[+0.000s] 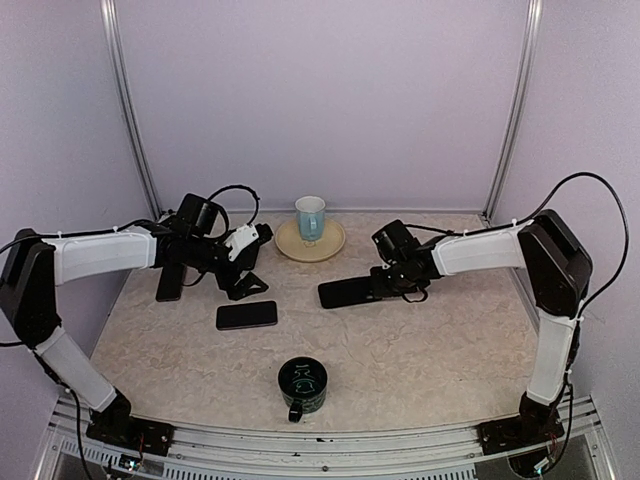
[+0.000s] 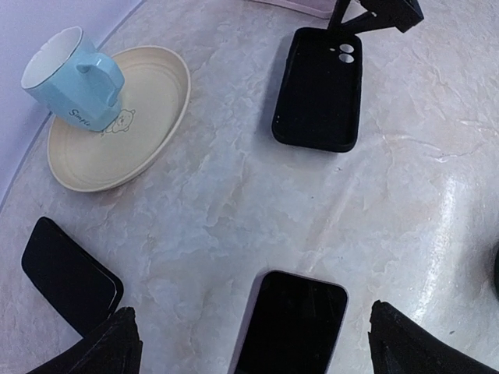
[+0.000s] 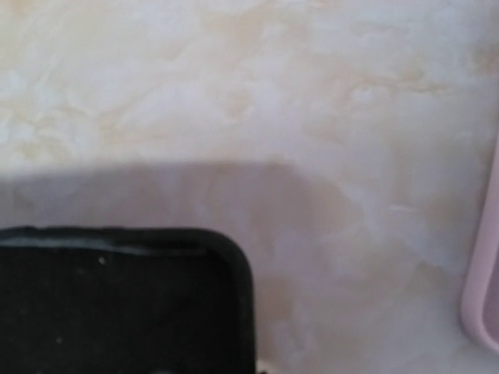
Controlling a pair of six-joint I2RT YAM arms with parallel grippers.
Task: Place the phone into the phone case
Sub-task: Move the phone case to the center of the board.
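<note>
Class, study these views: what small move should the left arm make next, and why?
Probably lower the left gripper onto the phone. Its jaws stand wide open, the phone lies flat on the table just beneath them, and the right gripper is pinching one end of the phone case, ready to receive it.

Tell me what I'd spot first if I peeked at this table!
Probably the two black-and-white arms reaching in from both sides: the left gripper hangs open over the phone, and the right gripper is shut at one end of the black phone case mid-table. Next, the light blue mug on its cream plate at the back, and a dark mug near the front edge.
</note>
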